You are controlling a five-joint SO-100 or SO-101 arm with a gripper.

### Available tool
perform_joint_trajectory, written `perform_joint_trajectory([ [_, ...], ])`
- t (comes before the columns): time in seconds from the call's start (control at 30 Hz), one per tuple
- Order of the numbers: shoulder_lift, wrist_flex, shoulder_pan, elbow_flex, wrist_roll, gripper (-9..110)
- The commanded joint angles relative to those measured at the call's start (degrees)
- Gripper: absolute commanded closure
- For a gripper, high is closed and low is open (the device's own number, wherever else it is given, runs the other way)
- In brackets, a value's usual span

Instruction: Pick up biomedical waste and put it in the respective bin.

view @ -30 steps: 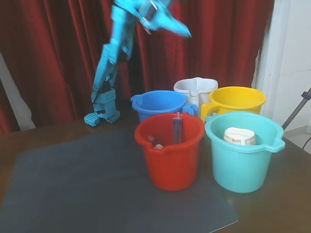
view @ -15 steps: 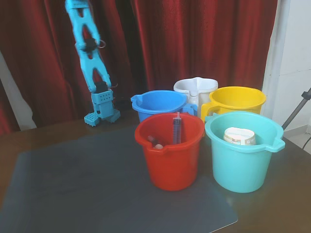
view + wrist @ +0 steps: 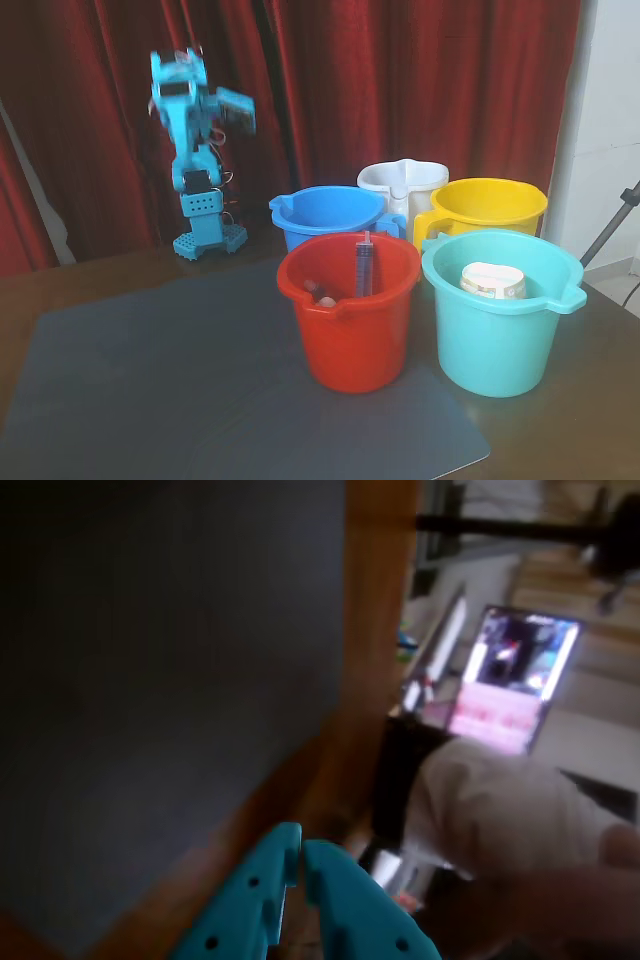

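Fixed view: the teal arm (image 3: 193,150) is seen folded up over its base at the far left of the table (image 3: 560,420), in front of a red curtain (image 3: 400,90), well apart from the buckets. Its gripper (image 3: 236,110) is blurred here. In the wrist view the gripper (image 3: 302,848) is shown with its two fingertips touching, nothing held between them, above the edge of a grey mat (image 3: 150,680) and the brown table (image 3: 370,630); a lit screen (image 3: 515,680) is seen beyond.

Five buckets are grouped at the right of the fixed view. The yellow bin (image 3: 487,207) stands at the far right, beside the white bucket (image 3: 402,185) and behind the teal bucket (image 3: 500,310), in which a white roll (image 3: 492,281) lies. The red bucket (image 3: 349,310) stands nearest the middle on the mat (image 3: 180,390), with a syringe (image 3: 364,265) upright inside it and small objects (image 3: 318,293) at its inner left wall. The blue bucket (image 3: 328,215) stands behind it. The tooth-like waste piece cannot be made out in either view.
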Motion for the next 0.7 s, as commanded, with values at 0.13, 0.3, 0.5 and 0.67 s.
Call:
perform_joint_trajectory([
  [0.13,1.1,-8.0,0.4,18.2,0.4,102],
  [0.3,2.2,-10.8,2.7,27.3,-0.3,102],
  [0.5,2.2,1.5,15.1,26.4,-0.4,102],
  [0.67,2.3,9.7,20.4,23.6,0.4,102],
])
